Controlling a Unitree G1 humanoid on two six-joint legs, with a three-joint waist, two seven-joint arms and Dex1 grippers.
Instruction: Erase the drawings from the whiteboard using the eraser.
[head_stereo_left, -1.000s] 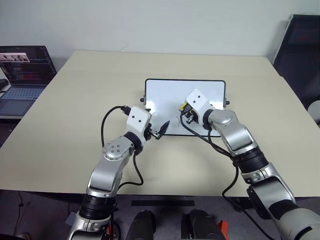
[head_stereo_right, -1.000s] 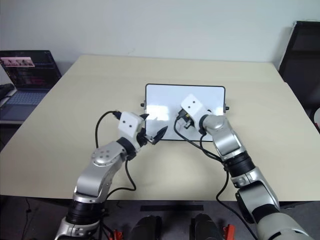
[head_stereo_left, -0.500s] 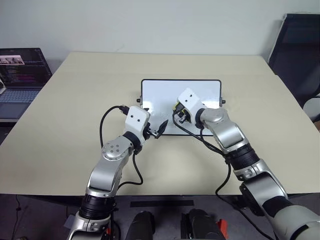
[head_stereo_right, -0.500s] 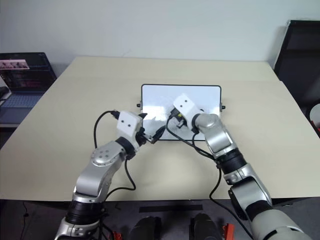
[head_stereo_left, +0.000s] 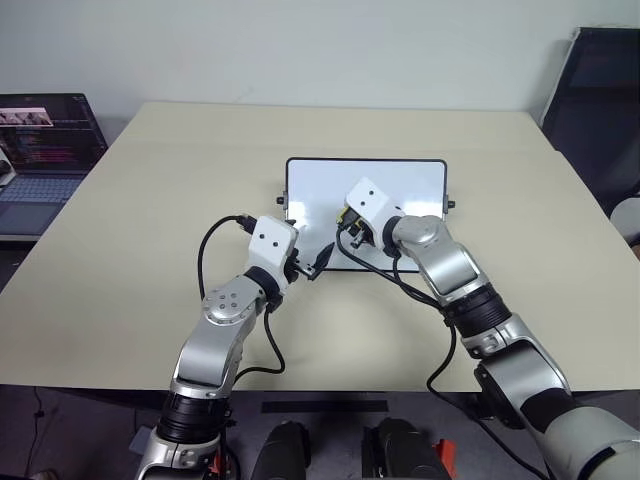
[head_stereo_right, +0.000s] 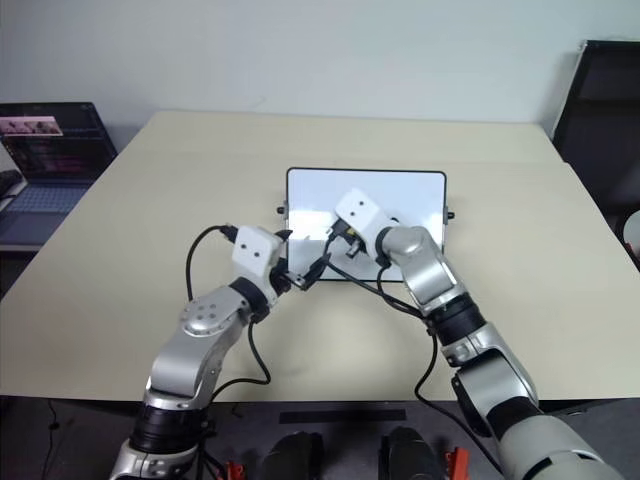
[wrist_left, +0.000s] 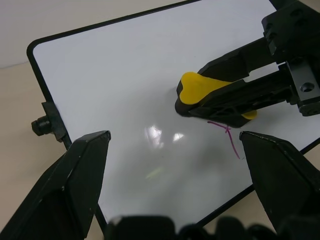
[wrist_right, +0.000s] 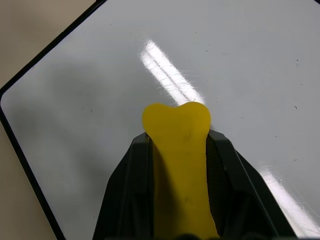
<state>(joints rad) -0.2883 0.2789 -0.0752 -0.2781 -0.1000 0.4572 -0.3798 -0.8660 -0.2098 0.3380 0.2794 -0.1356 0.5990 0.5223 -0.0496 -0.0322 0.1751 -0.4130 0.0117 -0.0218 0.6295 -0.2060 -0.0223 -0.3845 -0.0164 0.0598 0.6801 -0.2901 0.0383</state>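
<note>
The whiteboard lies flat at the middle of the beige table. My right gripper is shut on the yellow and black eraser, holding it against the board's near left part. The eraser's yellow end sticks out past the black fingers. A thin red stroke of the drawings shows on the board just beside the eraser. My left gripper hovers open at the board's near left corner and holds nothing; its fingers stand wide apart.
An open laptop stands on a side desk at the far left. A black chair is at the far right. The table is bare around the board. A small black knob sticks out of the board's short side.
My right gripper has slid the eraser leftward across the board's near part. The left gripper has stayed in place and open. The camera shifted slightly.
</note>
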